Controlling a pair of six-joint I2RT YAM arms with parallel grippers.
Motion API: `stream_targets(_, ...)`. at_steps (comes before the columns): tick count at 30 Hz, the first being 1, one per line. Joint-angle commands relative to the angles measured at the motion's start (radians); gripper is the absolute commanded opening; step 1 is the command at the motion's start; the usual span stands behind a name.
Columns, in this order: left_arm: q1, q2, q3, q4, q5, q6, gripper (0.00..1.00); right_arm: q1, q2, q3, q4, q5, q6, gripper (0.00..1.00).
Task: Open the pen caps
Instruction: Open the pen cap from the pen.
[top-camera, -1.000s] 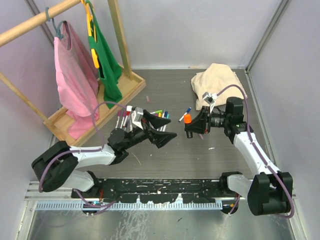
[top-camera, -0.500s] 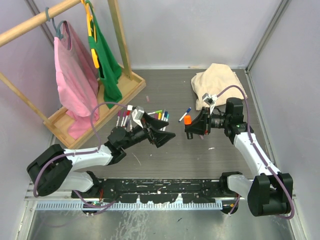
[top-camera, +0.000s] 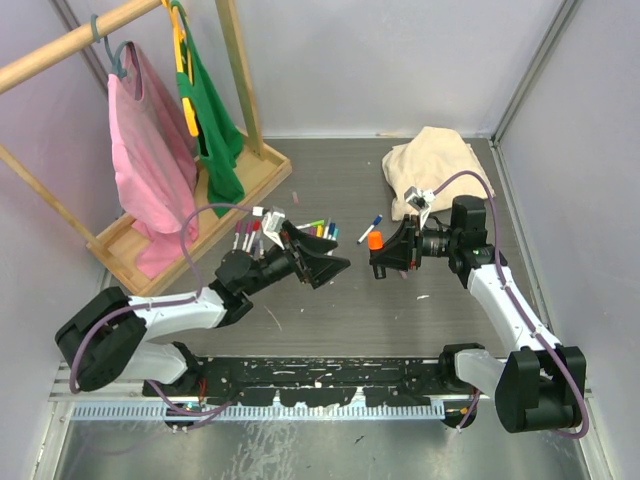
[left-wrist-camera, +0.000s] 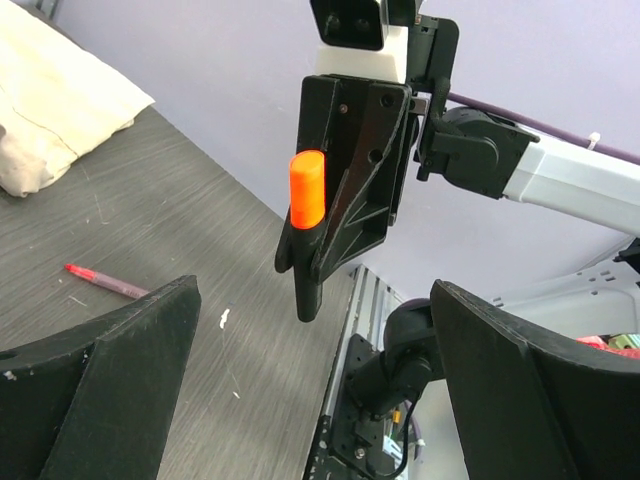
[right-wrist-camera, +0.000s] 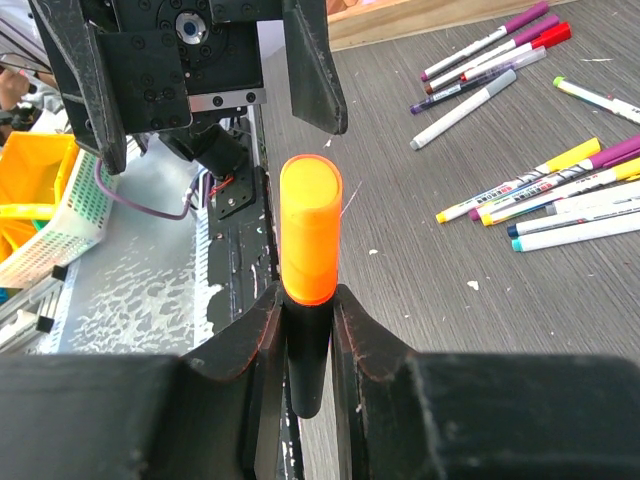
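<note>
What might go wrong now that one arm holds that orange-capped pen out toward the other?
The open left gripper could miss the short orange cap and pinch the right gripper instead, which clamps the pen just below it. Or the pull might drag the whole pen out rather than free the cap.

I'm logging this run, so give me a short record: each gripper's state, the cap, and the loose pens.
right gripper: shut on the highlighter
left gripper: open, touching nothing
orange cap: on the highlighter, pointing up, apart from the left gripper
loose pens: capped, lying on the table near the wooden rack
</note>
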Motion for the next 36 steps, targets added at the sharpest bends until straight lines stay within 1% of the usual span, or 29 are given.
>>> stream_targets(1, 0.007, 0.022, 0.043, 0.096, -0.012, -0.055, 1.0, 0.004, -0.023, 0.047, 0.011, -0.026, -0.012, 0.01)
stream_targets(7, 0.014, 0.092, 0.075, 0.175, -0.009, -0.125, 1.0, 0.004, -0.022, 0.048, 0.009, -0.027, -0.016, 0.01)
stream_targets(13, 0.036, 0.169, 0.116, 0.255, -0.014, -0.208, 0.96, 0.004, -0.024, 0.049, 0.006, -0.028, -0.02, 0.01)
stream_targets(22, 0.038, 0.207, 0.19, 0.172, 0.008, -0.211, 0.94, 0.009, -0.024, 0.051, 0.001, -0.026, -0.024, 0.01)
stream_targets(26, 0.04, 0.229, 0.218, 0.15, 0.012, -0.212, 0.89, 0.011, -0.023, 0.052, -0.004, -0.026, -0.028, 0.01)
stream_targets(32, 0.038, 0.271, 0.271, 0.147, 0.059, -0.241, 0.72, 0.011, -0.027, 0.054, -0.011, -0.026, -0.034, 0.01)
stream_targets(36, 0.034, 0.303, 0.293, 0.163, 0.116, -0.268, 0.68, 0.011, -0.024, 0.055, -0.012, -0.026, -0.035, 0.01)
